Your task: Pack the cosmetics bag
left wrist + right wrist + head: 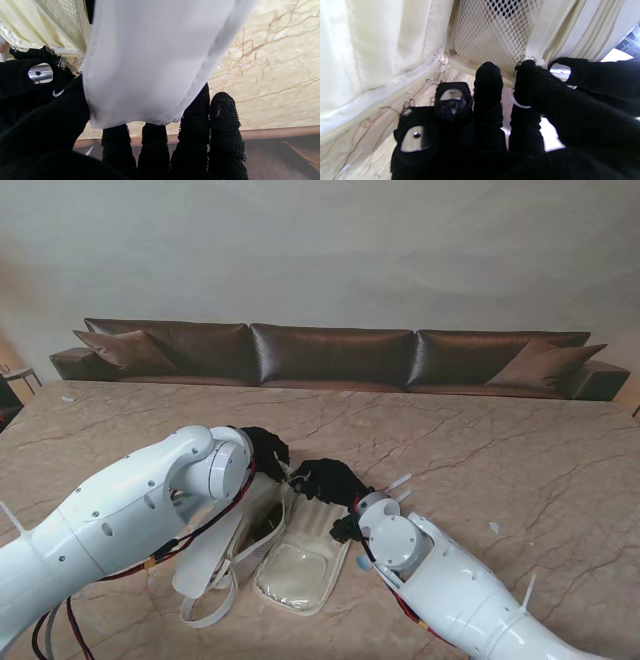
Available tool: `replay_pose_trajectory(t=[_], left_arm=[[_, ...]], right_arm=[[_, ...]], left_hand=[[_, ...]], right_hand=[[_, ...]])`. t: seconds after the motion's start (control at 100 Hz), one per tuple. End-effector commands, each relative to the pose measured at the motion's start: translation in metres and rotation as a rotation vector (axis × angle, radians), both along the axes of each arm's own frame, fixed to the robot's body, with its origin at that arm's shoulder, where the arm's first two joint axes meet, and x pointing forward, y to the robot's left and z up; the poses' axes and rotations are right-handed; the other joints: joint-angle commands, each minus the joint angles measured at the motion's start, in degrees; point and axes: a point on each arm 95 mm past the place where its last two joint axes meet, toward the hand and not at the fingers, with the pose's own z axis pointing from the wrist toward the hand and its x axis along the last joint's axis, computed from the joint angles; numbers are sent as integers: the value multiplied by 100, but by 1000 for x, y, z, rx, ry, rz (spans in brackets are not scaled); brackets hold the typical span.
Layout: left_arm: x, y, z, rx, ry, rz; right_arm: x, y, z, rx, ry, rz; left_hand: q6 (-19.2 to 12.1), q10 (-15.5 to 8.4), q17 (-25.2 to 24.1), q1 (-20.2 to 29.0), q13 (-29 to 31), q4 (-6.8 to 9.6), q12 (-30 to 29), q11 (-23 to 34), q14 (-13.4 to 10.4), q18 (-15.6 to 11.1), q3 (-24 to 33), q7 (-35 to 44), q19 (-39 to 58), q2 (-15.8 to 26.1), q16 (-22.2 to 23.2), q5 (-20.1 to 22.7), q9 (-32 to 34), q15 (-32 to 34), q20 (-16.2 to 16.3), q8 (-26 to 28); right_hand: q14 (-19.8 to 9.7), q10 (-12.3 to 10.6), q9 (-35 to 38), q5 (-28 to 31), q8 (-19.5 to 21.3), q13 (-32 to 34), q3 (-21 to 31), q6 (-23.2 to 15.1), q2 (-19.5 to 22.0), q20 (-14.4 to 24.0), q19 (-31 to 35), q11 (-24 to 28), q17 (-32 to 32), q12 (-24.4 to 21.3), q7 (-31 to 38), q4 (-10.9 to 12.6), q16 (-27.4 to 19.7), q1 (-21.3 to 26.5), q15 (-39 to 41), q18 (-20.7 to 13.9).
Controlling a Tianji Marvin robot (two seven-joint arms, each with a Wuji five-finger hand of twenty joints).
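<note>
Both arms frame the cream cosmetics bag [290,555] lying open on the marble table [520,460]. Left hand [262,448] pinches its white flap [150,62], likely keeping the mouth open; right hand [325,478] has fingers [487,82] curled at the mesh pocket [492,32], grip unclear.

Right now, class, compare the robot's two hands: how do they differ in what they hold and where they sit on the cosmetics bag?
1. The left hand grips a plain white flap; the right hand works at the mesh pocket.
2. The left hand sits farther from me and to the left; the right hand sits nearer, on the right of the cosmetics bag.
Both wear black gloves.
</note>
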Motion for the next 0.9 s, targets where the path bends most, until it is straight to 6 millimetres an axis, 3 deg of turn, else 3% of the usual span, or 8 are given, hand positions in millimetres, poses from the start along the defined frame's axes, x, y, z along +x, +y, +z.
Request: replay_pose_trajectory(t=[0.0,0.14,0.2,0.34,0.41,0.67,0.89], left_arm=[[-5,1,-15,-29,46,37],[-3,7,-16,-97,99,115],[-2,11,-16,-124,119,152],[1,22,-19,-159,151,212],[2,26,-22,-179,158,250],[7,38,-29,-236,179,379],[7,41,-30,-235,185,407]], right_arm=[[3,5,5,8,-13,4],[6,6,6,3,-20,9],[6,6,6,0,-19,13],[4,7,2,-8,-14,34],[2,9,0,-14,-17,49],[-10,18,-9,-33,-26,118],[-19,25,-13,-47,-45,166]], left_hand=[[483,-909,-48,610,123,-227,971,2103,-549,130,100,1114,241,429,158,609,1203,149,128,339],[703,-854,-388,889,-144,-305,910,2195,-445,251,-587,1309,122,934,216,334,981,71,305,1503],[773,-861,-443,1123,-207,-277,810,2327,-422,263,-1131,1433,112,1205,244,186,881,104,427,1918],[773,-904,-468,1244,-238,-222,870,2492,-397,265,-1425,1699,164,1324,303,69,872,207,510,2406],[781,-889,-445,1227,-206,-204,895,2532,-359,311,-1391,1756,196,1274,316,109,939,242,529,2523],[931,-768,-389,561,-66,-270,926,2686,-198,443,-205,1830,374,911,320,464,1234,464,612,2677],[1004,-738,-297,311,52,-226,956,2821,-204,474,210,1941,508,797,325,626,1383,615,614,2790]], right_hand=[[24,-84,59,171,277,155,-79,-563,208,-51,761,173,115,15,332,62,-13,317,110,-216],[22,-96,59,167,306,155,-78,-580,208,-56,762,185,115,16,338,59,-16,316,114,-216],[19,-90,59,170,314,160,-76,-583,208,-57,763,187,114,16,339,60,-17,314,116,-217],[23,-96,65,183,327,161,-72,-579,198,-60,764,190,114,12,335,61,-20,313,119,-217],[17,-95,71,186,328,169,-66,-583,189,-61,765,193,114,12,331,64,-22,305,121,-217],[1,-102,86,198,327,188,-43,-600,171,-64,766,188,114,2,316,68,-31,286,120,-217],[-5,-119,99,211,312,196,-27,-619,165,-65,766,181,114,-6,298,73,-36,262,120,-217]])
